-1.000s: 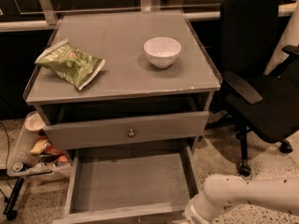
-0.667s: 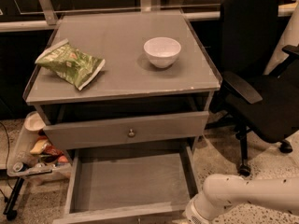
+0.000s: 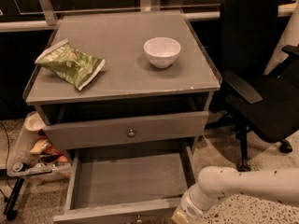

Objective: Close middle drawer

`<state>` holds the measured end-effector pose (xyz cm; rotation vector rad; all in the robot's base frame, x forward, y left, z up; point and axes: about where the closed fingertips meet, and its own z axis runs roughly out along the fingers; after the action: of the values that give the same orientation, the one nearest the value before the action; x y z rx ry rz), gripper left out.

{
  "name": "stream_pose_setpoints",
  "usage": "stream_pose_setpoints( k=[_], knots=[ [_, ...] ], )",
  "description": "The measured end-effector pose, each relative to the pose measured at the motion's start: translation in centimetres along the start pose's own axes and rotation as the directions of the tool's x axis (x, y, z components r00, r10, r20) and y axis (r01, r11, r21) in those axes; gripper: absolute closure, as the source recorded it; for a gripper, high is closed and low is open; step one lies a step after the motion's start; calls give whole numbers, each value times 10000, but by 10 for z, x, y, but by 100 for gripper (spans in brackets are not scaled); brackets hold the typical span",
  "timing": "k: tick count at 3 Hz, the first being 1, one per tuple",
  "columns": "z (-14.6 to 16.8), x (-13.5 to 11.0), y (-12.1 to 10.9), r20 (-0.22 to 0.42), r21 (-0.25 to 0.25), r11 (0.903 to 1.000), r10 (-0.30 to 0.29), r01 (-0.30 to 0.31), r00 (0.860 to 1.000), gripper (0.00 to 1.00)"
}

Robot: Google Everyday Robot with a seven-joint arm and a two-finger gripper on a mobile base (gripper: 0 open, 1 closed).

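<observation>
- Gripper (image 3: 180, 215): low at near-right of scene, at the very btm edge, end of the white arm (image 3: 243, 185) that comes in from the right. Mostly cut off by the edge, so can't tell if it's released or clenched. Nothing seen held.
- It sits just beside the near-right corner of the middle drawer (image 3: 131, 178), about level w/ the drawer front (image 3: 107, 213). Touching or a hair apart: can't tell.
- Middle drawer: pulled well out toward the near side, plain grey inside, nothing in it. Its knob (image 3: 138, 217) is barely in view at the btm edge, left of the gripper.
- Above it: top drawer front (image 3: 93, 135) w/ its own knob (image 3: 131, 133), out a little from the cabinet. Not the target.
- Cabinet top (image 3: 117, 78): green chip bag (image 3: 70, 64) at left, white bowl (image 3: 162, 51) right of centre, well apart.
- Further out: black office chair (image 3: 261, 78) to the right; low tray (image 3: 32, 148) of odds & ends on the floor at left.
- Step, my read: approach done, push begun, drawer already slid in a little.
- Next move needs: gripper on the near face of the front, pref. nearer the knob than the corner, then a further straight push toward the far side. An off-centre push could skew the drawer & jam it. Keep low to stay clear of the top drawer front.
</observation>
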<state>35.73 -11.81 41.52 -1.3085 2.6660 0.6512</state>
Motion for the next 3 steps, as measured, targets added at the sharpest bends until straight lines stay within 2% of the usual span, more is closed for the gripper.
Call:
stream_pose_setpoints(
  k=[1, 2, 3],
  knots=[
    [9, -15, -12, 79, 257, 9995, -159, 157, 9998, 89],
    [9, -14, -12, 80, 258, 9995, -159, 157, 9998, 100],
    [11, -20, -20, 126, 589, 9980, -220, 212, 9997, 100]
  ],
)
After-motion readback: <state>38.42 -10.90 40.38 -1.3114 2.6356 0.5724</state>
